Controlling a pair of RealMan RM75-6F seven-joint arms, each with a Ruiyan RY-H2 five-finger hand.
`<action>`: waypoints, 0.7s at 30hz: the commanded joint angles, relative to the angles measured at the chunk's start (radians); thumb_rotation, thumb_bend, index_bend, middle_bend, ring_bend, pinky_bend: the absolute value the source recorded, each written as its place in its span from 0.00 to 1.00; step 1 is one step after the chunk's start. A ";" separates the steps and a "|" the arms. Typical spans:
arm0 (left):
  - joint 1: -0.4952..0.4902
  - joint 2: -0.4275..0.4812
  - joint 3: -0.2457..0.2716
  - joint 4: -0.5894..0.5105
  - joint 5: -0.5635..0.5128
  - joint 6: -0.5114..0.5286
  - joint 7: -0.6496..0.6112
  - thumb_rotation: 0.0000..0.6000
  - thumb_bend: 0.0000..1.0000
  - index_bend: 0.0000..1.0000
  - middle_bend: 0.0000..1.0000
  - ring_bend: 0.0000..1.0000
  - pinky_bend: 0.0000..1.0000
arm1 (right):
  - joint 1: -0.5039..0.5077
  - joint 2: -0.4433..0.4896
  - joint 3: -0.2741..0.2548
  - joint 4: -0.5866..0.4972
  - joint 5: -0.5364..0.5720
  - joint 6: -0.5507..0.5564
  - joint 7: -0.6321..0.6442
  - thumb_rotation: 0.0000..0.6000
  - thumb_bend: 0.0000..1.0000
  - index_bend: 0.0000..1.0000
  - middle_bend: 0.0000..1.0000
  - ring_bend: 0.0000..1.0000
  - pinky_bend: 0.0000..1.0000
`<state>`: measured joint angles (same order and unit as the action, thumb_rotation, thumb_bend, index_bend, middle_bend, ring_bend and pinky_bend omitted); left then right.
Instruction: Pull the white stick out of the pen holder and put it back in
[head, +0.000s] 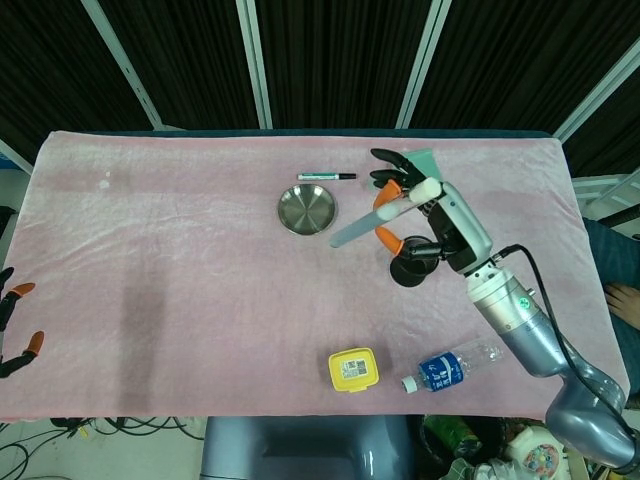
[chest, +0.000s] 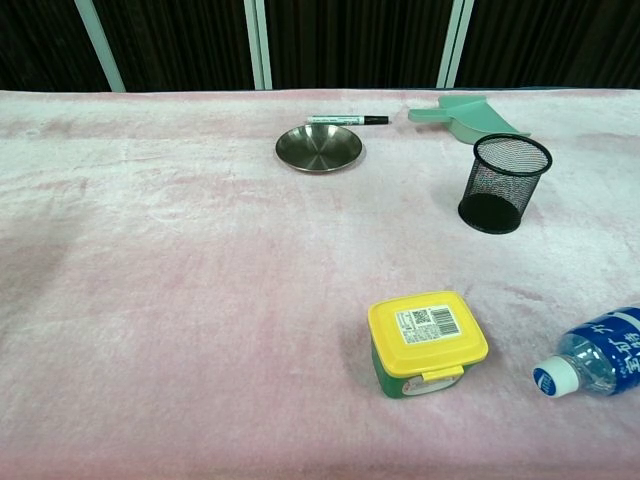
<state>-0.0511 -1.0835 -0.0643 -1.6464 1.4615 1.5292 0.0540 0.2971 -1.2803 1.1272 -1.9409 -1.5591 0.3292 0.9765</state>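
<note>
— Where is the white stick (head: 378, 212)?
— Out of the black mesh pen holder (chest: 503, 183), held slantwise in the air above and to the holder's left, its lower end pointing toward the steel dish (head: 307, 209).
— What holds it?
— The right robot hand (head: 425, 215), its fingers closed around the stick's upper end.
— And the left robot hand (head: 12, 320)?
— Far left of the holder, off the bench (head: 180, 300) edge; only its fingertips show, spread apart and holding nothing.
</note>
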 joint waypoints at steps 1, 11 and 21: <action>-0.001 0.000 0.000 0.000 -0.001 -0.002 0.001 1.00 0.34 0.19 0.02 0.01 0.00 | 0.055 0.024 -0.184 0.135 -0.112 0.068 -0.351 1.00 0.34 0.68 0.09 0.17 0.16; -0.002 0.001 -0.001 0.000 -0.002 -0.003 0.001 1.00 0.34 0.19 0.02 0.01 0.00 | 0.138 -0.046 -0.342 0.201 0.096 0.204 -0.985 1.00 0.34 0.68 0.09 0.17 0.16; 0.000 0.003 0.001 0.000 0.001 -0.001 -0.004 1.00 0.34 0.19 0.02 0.01 0.00 | 0.216 -0.034 -0.424 0.191 0.380 0.293 -1.107 1.00 0.34 0.68 0.09 0.17 0.16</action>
<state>-0.0513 -1.0808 -0.0638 -1.6462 1.4627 1.5283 0.0504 0.4823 -1.3157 0.7334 -1.7607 -1.2300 0.5942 -0.1071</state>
